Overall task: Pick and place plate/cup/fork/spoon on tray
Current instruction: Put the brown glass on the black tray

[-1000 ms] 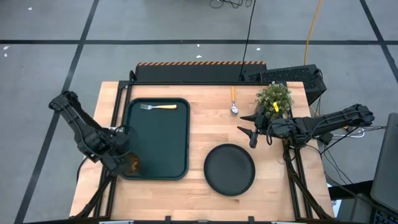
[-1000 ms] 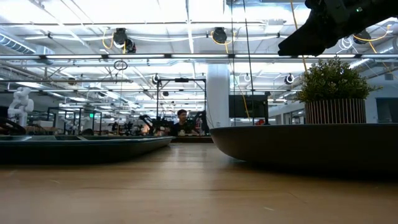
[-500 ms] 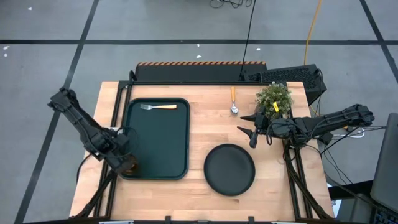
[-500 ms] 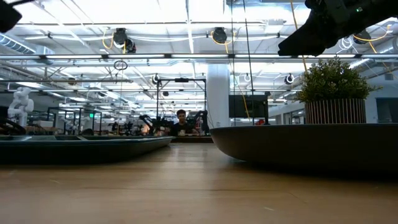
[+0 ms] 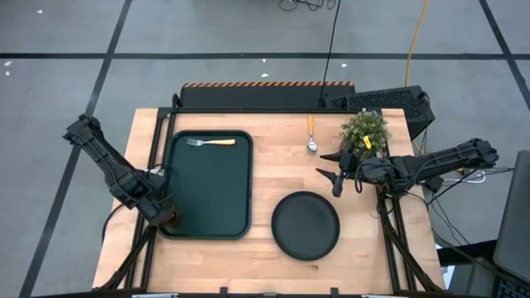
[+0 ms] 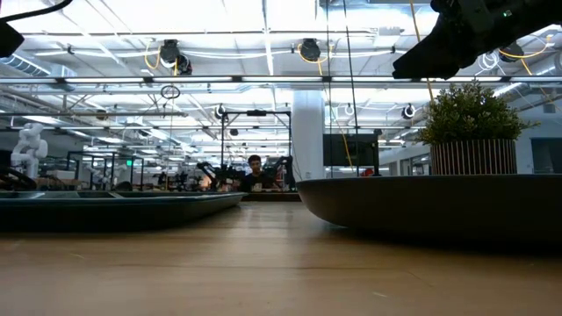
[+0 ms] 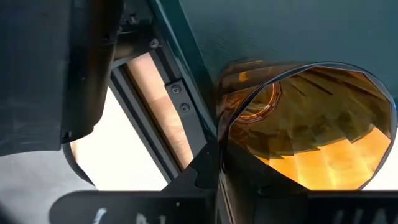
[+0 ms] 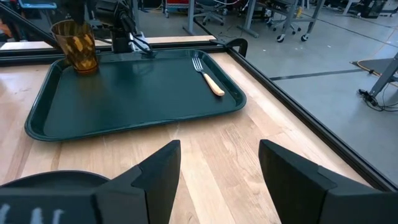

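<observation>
The amber cup (image 5: 171, 218) stands upright at the near-left corner of the dark green tray (image 5: 211, 186); it also shows in the right wrist view (image 8: 76, 45). My left gripper (image 5: 164, 215) is over it from above, shut on it. The fork (image 5: 212, 142) lies flat at the tray's far end. The spoon (image 5: 311, 136) lies on the table right of the tray. The round dark plate (image 5: 305, 225) rests on the table near the front. My right gripper (image 5: 334, 175) is open and empty above the table, beyond the plate's far right. My left gripper comes at the cup from above, pointing down. One dark finger (image 7: 208, 174) lies against the outside of the cup's rim wall (image 7: 227, 146); the other looks to be inside the cup, seen through the amber. The cup is upright, its base at the tray floor (image 8: 84, 70).
A potted plant (image 5: 365, 131) stands at the table's far right, just behind my right arm. A dark keyboard-like box (image 5: 389, 101) sits at the far right corner. Bare wood shows between the tray and the plate.
My left gripper has moved a little toward the table's left edge with the cup, which stays upright at the tray's near-left corner.
</observation>
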{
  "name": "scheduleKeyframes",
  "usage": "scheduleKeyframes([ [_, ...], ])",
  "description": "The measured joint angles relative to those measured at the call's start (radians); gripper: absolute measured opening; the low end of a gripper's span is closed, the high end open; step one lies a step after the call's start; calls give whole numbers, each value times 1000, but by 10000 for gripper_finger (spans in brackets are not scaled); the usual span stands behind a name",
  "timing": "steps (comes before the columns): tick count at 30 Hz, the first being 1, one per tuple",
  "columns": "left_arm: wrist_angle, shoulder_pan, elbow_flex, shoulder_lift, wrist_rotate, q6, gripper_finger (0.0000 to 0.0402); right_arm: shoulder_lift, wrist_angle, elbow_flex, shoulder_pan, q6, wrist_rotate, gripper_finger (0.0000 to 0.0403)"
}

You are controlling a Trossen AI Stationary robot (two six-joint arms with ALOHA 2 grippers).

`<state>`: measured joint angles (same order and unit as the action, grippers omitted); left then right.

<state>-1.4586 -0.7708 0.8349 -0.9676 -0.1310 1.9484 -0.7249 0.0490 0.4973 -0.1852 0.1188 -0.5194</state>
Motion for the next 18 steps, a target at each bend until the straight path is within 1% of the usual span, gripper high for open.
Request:
scheduleKeyframes([
  [15,36,0,0,0,3,-2,31,0,0,0,0,0,0,212],
  [18,36,0,0,0,20,-2,42,0,0,0,0,0,0,212],
])
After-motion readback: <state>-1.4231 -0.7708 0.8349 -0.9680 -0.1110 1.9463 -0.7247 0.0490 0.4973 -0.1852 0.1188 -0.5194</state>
